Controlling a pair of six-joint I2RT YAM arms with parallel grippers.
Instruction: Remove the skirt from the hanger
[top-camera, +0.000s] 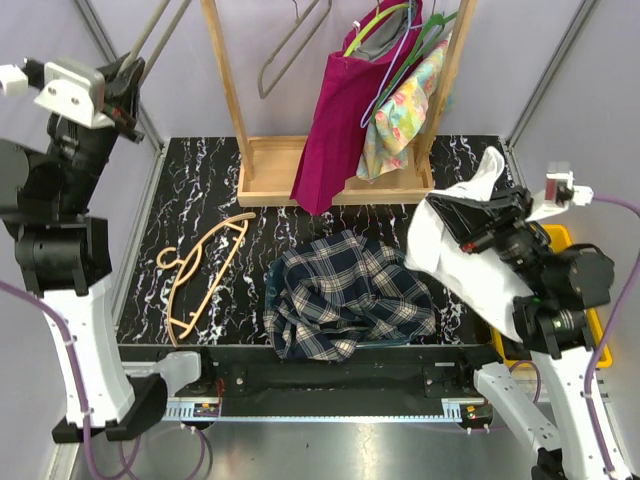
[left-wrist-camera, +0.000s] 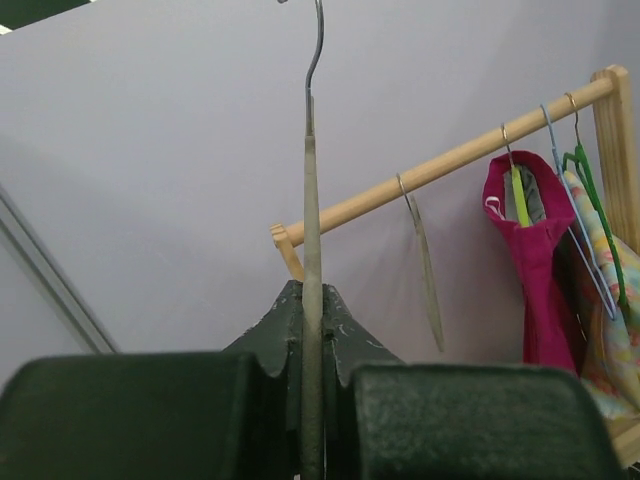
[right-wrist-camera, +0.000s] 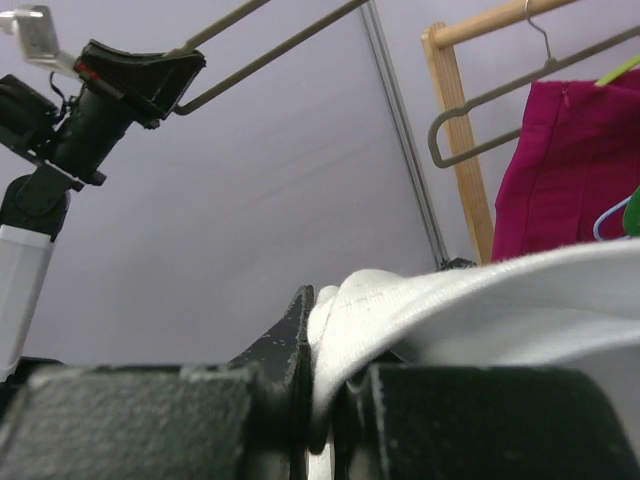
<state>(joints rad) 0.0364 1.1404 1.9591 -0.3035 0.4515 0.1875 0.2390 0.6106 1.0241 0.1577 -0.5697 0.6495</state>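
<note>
**Left gripper** (left-wrist-camera: 312, 305): the jaws are closed down to the thickness of the hanger (left-wrist-camera: 312, 190). It is pinched edge-on between the two pads, and its wire hook rises straight beyond the fingertips. From above, the gripper is seen raised high over the table's left edge, with the hanger's grey bars running up and away from the jaws.

Beyond these jaws and to their right, the wooden rack (left-wrist-camera: 450, 165) is seen. It carries an empty grey hanger (left-wrist-camera: 428, 270), then a magenta garment (left-wrist-camera: 540, 260) further along the rail.

**Right gripper** (top-camera: 450, 212): the jaws are almost fully closed, with a fold of the white skirt (top-camera: 455, 270) clamped between them. The rest of the cloth hangs below the jaws and back beneath the wrist, and one corner stands up above them. The skirt is held clear of the table (top-camera: 200, 170), well apart from the hanger in the left jaws.

Below and to the left of the right jaws, a plaid shirt (top-camera: 345, 295) lies crumpled on the table. Further left, a wooden hanger (top-camera: 200, 270) lies flat. Ahead of the jaws, a floral garment (top-camera: 405, 110) hangs on the rack beside the magenta one.
</note>
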